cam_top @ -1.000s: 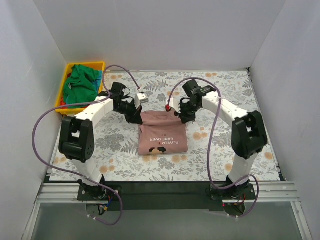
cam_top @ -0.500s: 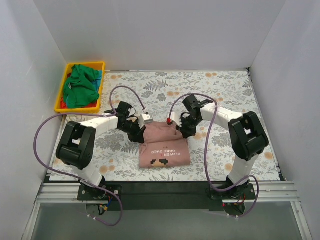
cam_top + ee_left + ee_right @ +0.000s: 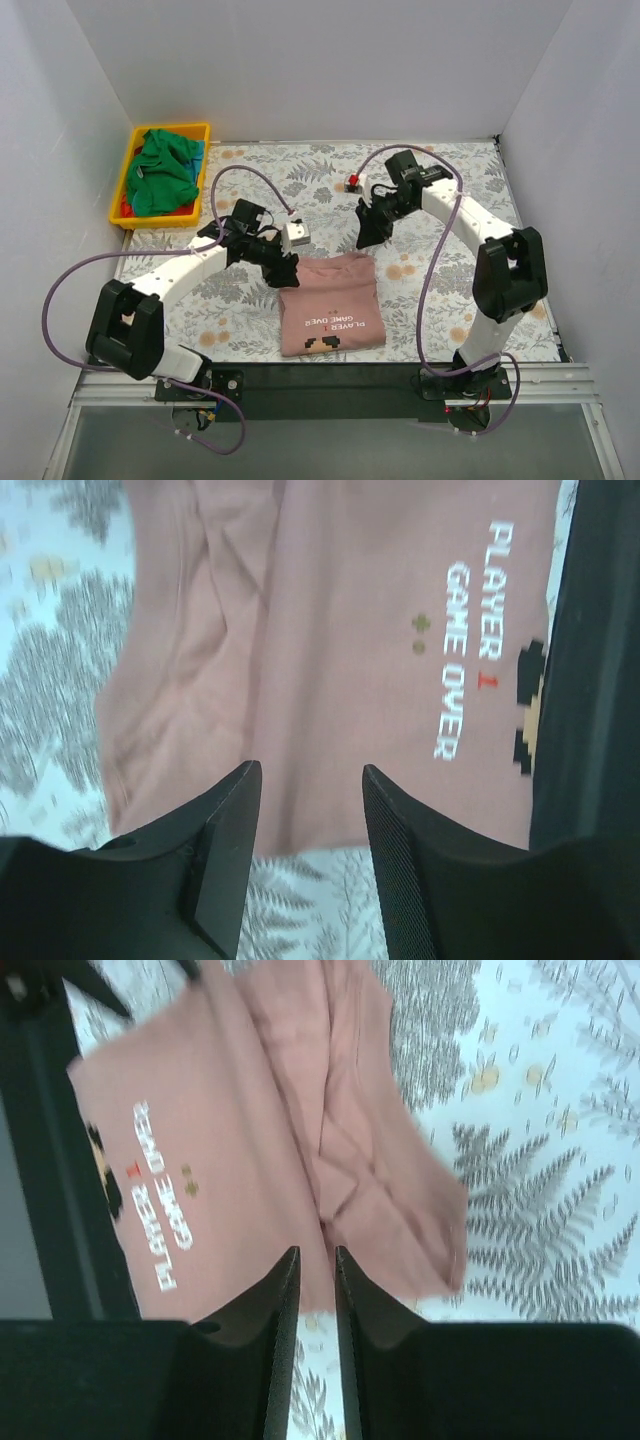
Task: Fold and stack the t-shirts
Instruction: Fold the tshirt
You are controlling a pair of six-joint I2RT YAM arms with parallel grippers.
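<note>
Folded pink shirt [image 3: 330, 305] flat on the flowery cloth [image 3: 450, 200], close to the near edge and about in the middle, print side up (white words and a little blocky face). Left gripper [image 3: 285, 268] right by the shirt's far left corner, fingers [image 3: 225, 850] apart, nothing between them. Right gripper [image 3: 368, 232] farther back, past the shirt's far right corner and not touching it, fingers [image 3: 280, 1310] only a small gap apart, also holding nothing. Yellow bin [image 3: 175, 127] in the far left corner, with a crumpled green shirt [image 3: 160, 170] on top and a bit of red fabric [image 3: 125, 208] peeking out underneath.
</note>
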